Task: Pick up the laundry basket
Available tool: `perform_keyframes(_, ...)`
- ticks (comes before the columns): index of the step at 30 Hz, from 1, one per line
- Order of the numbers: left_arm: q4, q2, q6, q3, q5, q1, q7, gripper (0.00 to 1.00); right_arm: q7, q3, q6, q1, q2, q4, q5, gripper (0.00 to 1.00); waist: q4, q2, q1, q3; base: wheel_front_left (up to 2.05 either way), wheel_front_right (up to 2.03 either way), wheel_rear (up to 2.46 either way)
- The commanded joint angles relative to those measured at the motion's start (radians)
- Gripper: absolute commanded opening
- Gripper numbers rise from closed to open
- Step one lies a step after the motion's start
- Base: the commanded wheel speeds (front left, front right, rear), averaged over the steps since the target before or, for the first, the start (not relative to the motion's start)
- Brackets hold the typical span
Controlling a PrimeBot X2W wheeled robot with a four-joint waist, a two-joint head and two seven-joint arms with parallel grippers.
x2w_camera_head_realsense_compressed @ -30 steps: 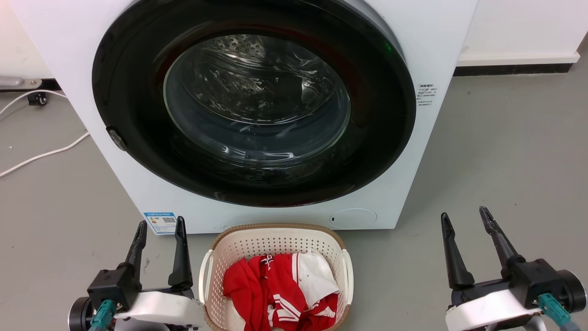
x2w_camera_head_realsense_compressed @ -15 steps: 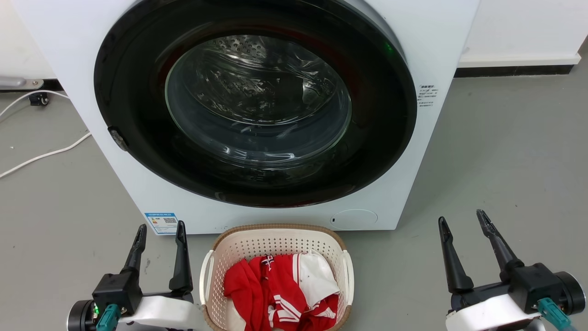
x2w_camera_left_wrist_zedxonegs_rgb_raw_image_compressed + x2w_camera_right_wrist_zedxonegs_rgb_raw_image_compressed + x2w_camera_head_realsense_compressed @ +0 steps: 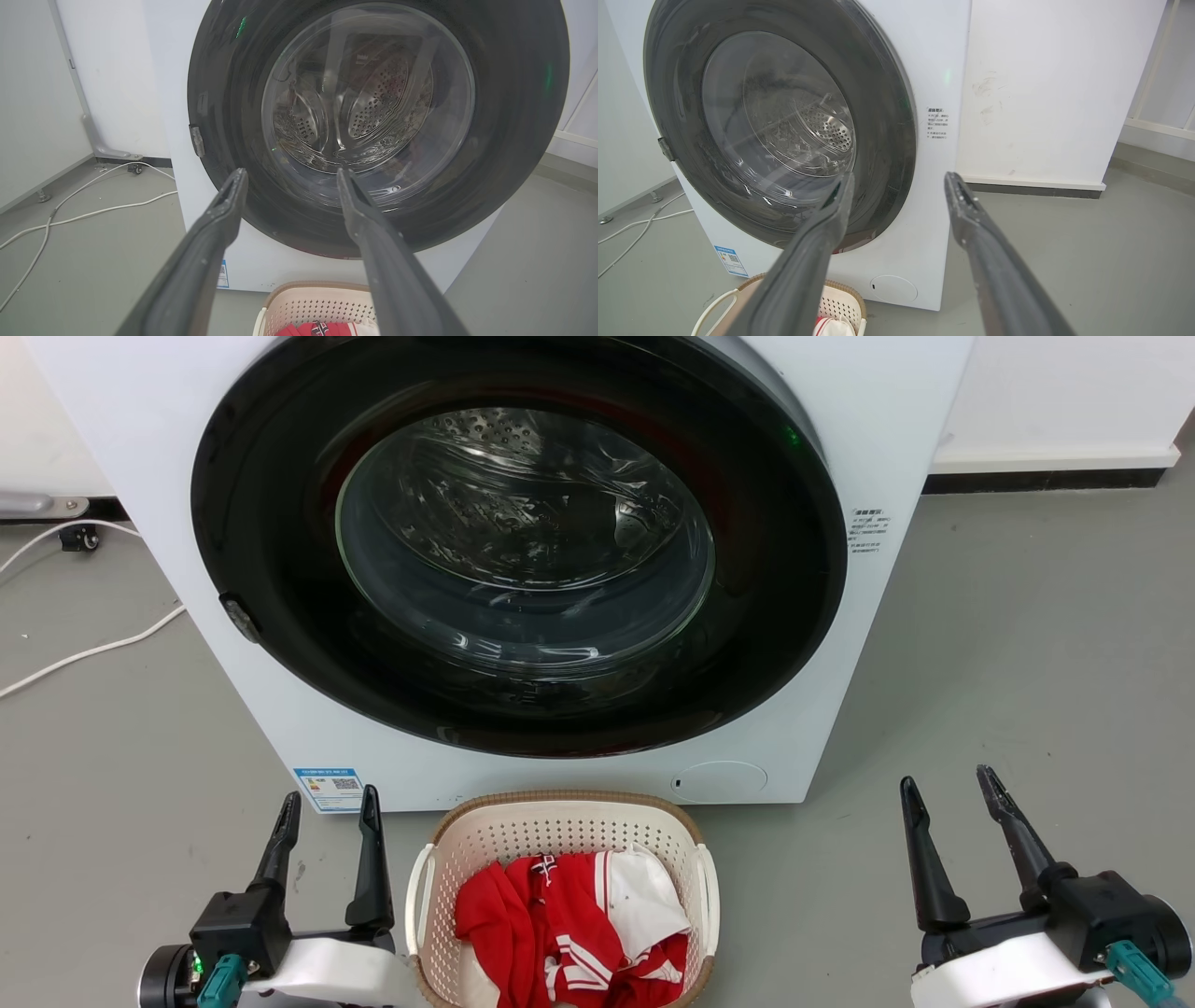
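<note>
Left end effector [image 3: 330,793]: fingers spread, holding nothing. It hovers just beside the left side of the basket [image 3: 560,828], tips pointing toward the washer [image 3: 896,420]. This placement suits a grasp on that side.
Right end effector [image 3: 946,777]: fingers spread, empty. It is well apart from the basket's right side, and is judged to need an inward move before it can share the lift.
Basket position: on the floor [image 3: 1027,663], between the two arms and closer to the left one. The far rim is near the washer's base; contact cannot be determined. Not yet grasped.
Handles [image 3: 417,896]: one white loop on each side, facing outward toward the arms. These are the likely grasp points for a level two-arm lift.
Clothes [image 3: 551,915]: red and white, heaped inside the basket below the rim. Judged a soft, light load that may shift if the basket tilts.
Washer detail: directly behind the basket. The round dark door [image 3: 523,569] is shut, with the drum visible through the glass. The cabinet limits forward reach.
Cable [image 3: 84,653]: white, on the floor at far left, well apart from the work.
</note>
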State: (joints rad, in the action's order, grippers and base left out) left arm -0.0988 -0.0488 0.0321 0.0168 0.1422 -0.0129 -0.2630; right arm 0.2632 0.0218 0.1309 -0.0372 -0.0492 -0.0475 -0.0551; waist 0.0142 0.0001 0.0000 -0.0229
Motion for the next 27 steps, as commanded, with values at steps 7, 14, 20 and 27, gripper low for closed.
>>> perform_keyframes(7, 0.006, -0.003, -0.004, 0.004, -0.011, -0.011, -0.003, 1.0, 0.002, 0.0, 0.0, -0.01, -0.002, 0.0, -0.008, 1.0, -0.003, -0.0001, 0.0, 0.0, 0.0, 0.0, 0.0)
perform_keyframes(14, 0.006, -0.003, -0.002, 0.011, -0.017, 0.0, -0.003, 1.0, 0.002, -0.001, 0.0, -0.007, -0.002, 0.002, -0.014, 1.0, -0.001, -0.0001, 0.0, -0.005, 0.0, 0.0, 0.0)
perform_keyframes(20, -0.008, -0.003, 0.008, 0.034, -0.031, 0.031, -0.003, 1.0, 0.002, -0.002, 0.0, 0.015, -0.002, -0.006, -0.024, 1.0, -0.001, -0.0001, 0.0, -0.034, 0.0, 0.0, 0.0)
perform_keyframes(27, -0.062, -0.003, 0.028, 0.087, -0.064, 0.095, -0.003, 1.0, 0.002, 0.025, 0.0, 0.08, -0.002, -0.062, -0.05, 1.0, -0.006, -0.0001, 0.0, -0.117, 0.0, 0.0, 0.0)
